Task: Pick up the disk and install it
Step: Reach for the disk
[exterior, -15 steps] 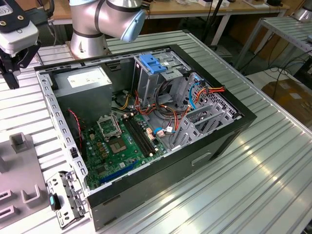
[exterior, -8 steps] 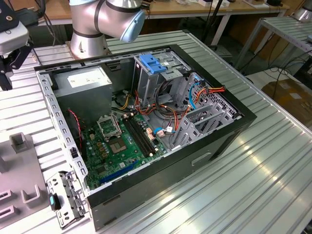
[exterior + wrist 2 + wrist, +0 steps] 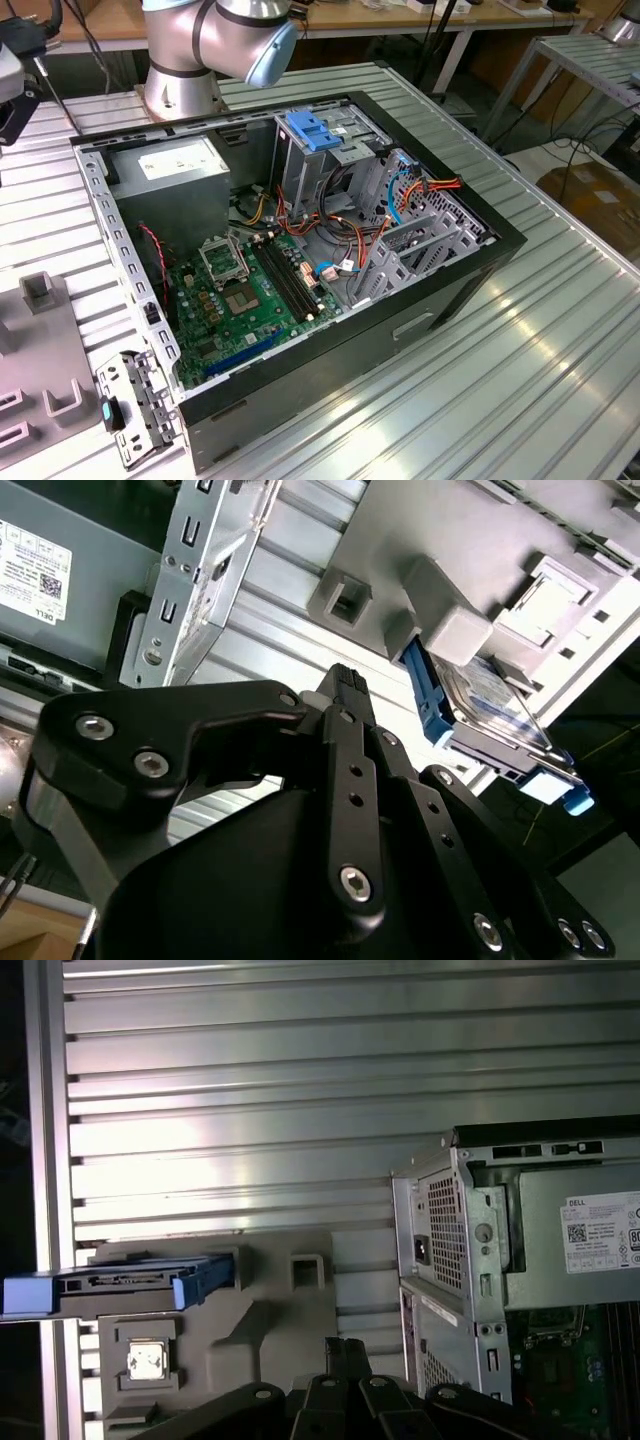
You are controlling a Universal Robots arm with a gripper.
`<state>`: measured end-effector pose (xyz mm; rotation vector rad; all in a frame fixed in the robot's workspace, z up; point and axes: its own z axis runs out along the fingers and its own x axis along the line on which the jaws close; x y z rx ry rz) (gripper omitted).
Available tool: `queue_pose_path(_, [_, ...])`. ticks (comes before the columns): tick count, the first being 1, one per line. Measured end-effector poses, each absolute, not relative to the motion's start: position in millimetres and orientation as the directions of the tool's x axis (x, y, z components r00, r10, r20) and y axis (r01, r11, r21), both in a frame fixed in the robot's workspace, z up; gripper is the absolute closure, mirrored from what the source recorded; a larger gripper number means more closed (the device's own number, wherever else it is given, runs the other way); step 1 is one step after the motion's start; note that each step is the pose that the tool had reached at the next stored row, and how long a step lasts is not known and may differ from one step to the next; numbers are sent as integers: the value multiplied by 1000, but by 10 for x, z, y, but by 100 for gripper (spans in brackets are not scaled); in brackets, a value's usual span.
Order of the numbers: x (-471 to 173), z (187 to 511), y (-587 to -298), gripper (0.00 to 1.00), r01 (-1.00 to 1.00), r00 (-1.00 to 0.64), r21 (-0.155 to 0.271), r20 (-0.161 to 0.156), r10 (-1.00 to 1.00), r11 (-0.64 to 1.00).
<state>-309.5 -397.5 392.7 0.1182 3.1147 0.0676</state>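
Blue-railed disk stands on edge in the grey holder on the worktop, well apart from the closed, empty fingers, on their side away from the case.

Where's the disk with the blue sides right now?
In the first wrist view, the disk sits in the grey holder on the ribbed metal table, off to one side of the open computer case and not touching it.

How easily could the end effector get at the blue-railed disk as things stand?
Probably yes: the disk sits exposed on its grey fixture beside the computer case, with nothing visibly between it and the end effector.
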Motion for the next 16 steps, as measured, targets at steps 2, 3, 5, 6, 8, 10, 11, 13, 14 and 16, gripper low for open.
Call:
queue_pose_path(2, [-3130,3927,-3964,89,75,-997,44,-20,76,996])
queue_pose_path(3, [-3149,3927,-3961,89,75,-997,44,-19,76,996])
queue_pose_path(5, [-3197,3927,-3957,89,75,-997,44,-18,76,996])
queue_pose_path(6, [-3229,3927,-3956,89,75,-997,44,-17,76,996])
queue_pose_path(8, [-3314,3926,-3955,89,75,-997,44,-16,76,996])
queue_pose_path(10, [-3398,3926,-3955,89,76,-997,44,-15,76,996])
queue_pose_path(11, [-3441,3925,-3955,89,76,-997,44,-15,76,996])
queue_pose_path(13, [-3532,3923,-3955,89,76,-997,44,-14,76,996])
queue_pose_path(14, [-3585,3922,-3955,89,76,-997,44,-14,76,996])
queue_pose_path(16, [-3647,3921,-3955,89,76,-997,44,-13,76,996])
